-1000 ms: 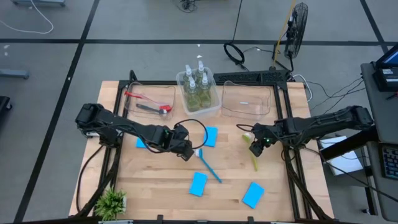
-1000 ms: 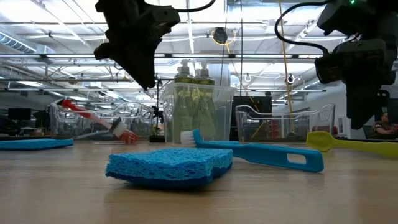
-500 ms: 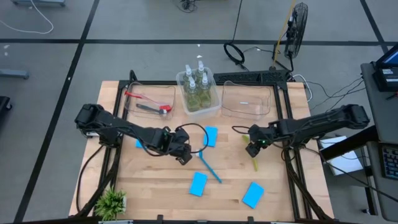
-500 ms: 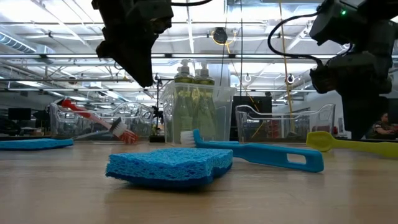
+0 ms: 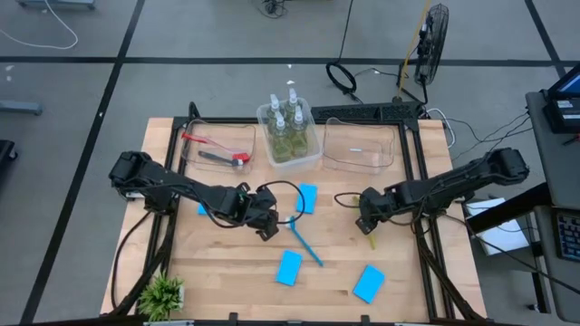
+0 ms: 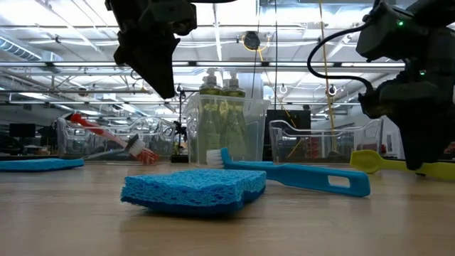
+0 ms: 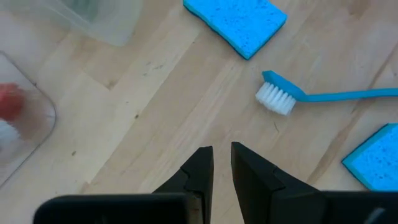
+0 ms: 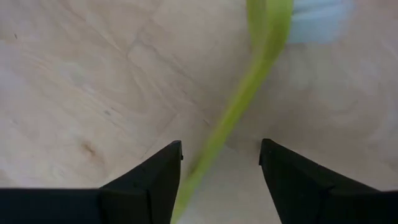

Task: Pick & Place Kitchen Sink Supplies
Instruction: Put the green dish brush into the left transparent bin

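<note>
Since a second ago the right gripper [image 5: 367, 223] has dropped low over the thin yellow-green plastic brush [image 5: 370, 237]; its dark fingers [image 8: 149, 180] stand apart, straddling the handle without pinching it, the white bristle head just ahead of them. The left gripper [image 5: 269, 228] has barely shifted.

At 7 o'clock on the pale wooden plank table [image 5: 227, 263] sits a small spiky green potted plant [image 5: 162, 295]. At 10 o'clock a clear, thin-walled plastic bin [image 5: 217, 148] holds a red long-handled brush [image 5: 210, 142] and a dark grey brush [image 5: 217, 158]. Just below it a porous light-blue rectangular sponge [image 5: 205, 208] peeks from under the left arm. The left gripper hangs above bare wood near the table's middle, its two dark wedge fingers [image 7: 198, 171] nearly together and holding nothing. Beside it lies a slim blue plastic brush [image 5: 305, 241] with white bristles, and a second sponge [image 5: 306, 198] at its 12 o'clock. A third sponge [image 5: 289, 267] lies toward 6 o'clock.

At 12 o'clock a second clear bin [image 5: 288, 136] holds four clear yellow-green soap bottles [image 5: 284, 123] with white pumps, standing upright. To its right a third clear bin [image 5: 359, 145] shows only a faint white glint inside. A fourth sponge [image 5: 368, 283] lies at 5 o'clock.
</note>
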Available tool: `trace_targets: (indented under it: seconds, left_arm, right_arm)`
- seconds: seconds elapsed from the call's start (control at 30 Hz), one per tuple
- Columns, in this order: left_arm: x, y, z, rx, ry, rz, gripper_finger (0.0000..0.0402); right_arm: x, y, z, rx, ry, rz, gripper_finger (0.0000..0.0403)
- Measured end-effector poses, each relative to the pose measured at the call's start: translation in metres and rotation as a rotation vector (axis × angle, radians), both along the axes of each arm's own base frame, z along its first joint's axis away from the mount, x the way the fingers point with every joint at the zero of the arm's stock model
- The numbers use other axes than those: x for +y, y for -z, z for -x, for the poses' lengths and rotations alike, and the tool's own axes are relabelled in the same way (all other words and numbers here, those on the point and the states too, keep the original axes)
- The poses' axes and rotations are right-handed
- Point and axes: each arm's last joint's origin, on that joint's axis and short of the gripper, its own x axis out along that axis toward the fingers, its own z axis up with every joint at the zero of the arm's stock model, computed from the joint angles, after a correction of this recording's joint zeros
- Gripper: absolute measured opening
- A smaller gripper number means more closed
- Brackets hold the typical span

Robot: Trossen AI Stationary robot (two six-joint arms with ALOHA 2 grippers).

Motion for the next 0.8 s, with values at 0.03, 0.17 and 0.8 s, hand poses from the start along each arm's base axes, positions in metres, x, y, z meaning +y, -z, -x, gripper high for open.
trace_targets:
  seconds: [0.03,0.17,0.8]
  left_arm:
    - [0.001,0.0,0.0,0.001,0.001,-0.001,0.0063]
    - [0.001,0.0,0.0,0.004,0.01,-0.005,0.0063]
    - [-0.007,-0.004,-0.009,-0.088,0.071,0.052,0.0063]
  right_arm:
    - [0.002,0.001,-0.001,0.002,0.003,0.002,0.0196]
    - [0.008,0.004,-0.001,0.012,0.02,0.031,0.0158]
    - [0.023,-0.006,-0.01,-0.162,0.027,-0.043,0.0019]
